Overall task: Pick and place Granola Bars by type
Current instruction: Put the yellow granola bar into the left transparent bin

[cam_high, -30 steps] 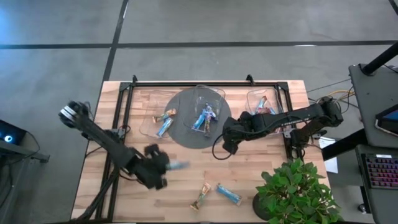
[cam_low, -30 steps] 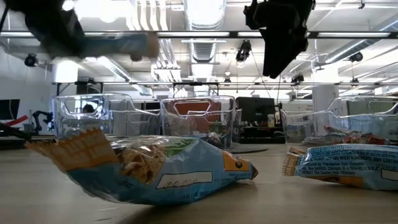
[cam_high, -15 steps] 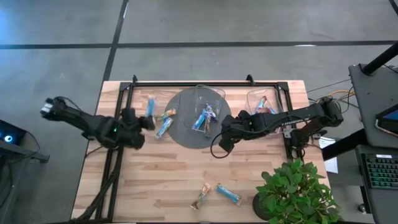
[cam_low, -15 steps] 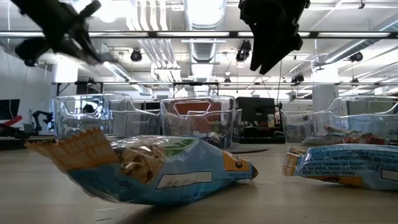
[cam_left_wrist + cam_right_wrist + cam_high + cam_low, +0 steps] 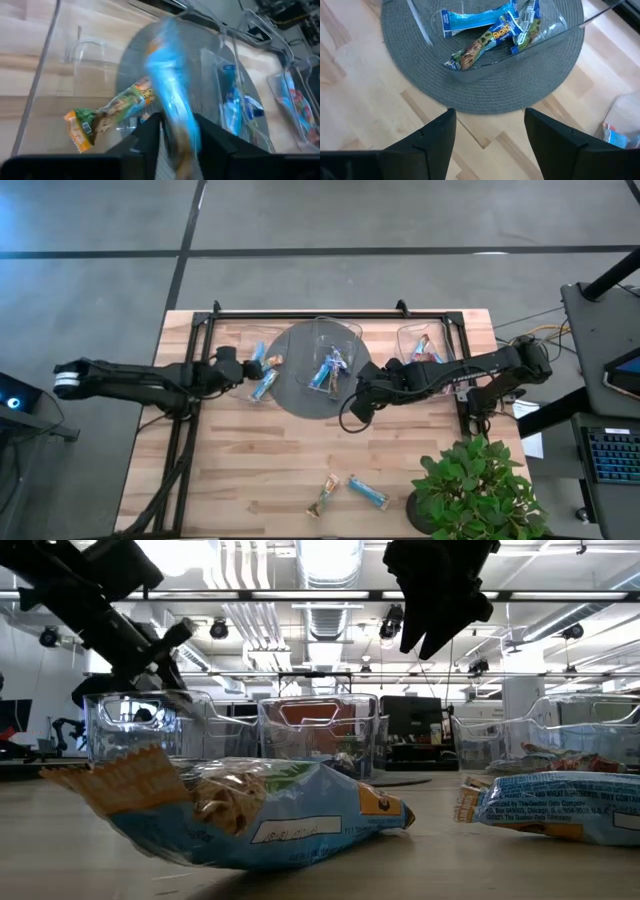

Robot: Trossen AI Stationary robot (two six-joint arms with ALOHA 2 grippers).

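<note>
Over the left bin (image 5: 258, 375), the left gripper (image 5: 243, 367) is hovering with a blue bar (image 5: 170, 95) between its fingers (image 5: 145, 137); the bar is blurred in the wrist view, and whether the fingers are gripping it or letting it go I cannot tell. Inside that bin a tan-green bar (image 5: 107, 112) is lying on the floor, with another blue bar (image 5: 264, 385) beside it. On the grey mat (image 5: 300, 385) the middle bin (image 5: 490, 35) is holding several blue bars (image 5: 475, 20) and one brownish bar (image 5: 470, 52). Beside the mat the right gripper (image 5: 352, 408) is hanging above bare wood, its fingers (image 5: 432, 137) standing wide apart and holding nothing. At the far right, the right bin (image 5: 425, 345) is holding a few more bars (image 5: 424, 348). Near the table's (image 5: 280, 470) front edge, a blue bar (image 5: 367, 492) and a tan bar (image 5: 324, 495) are lying just beside each other, well apart from both grippers.
</note>
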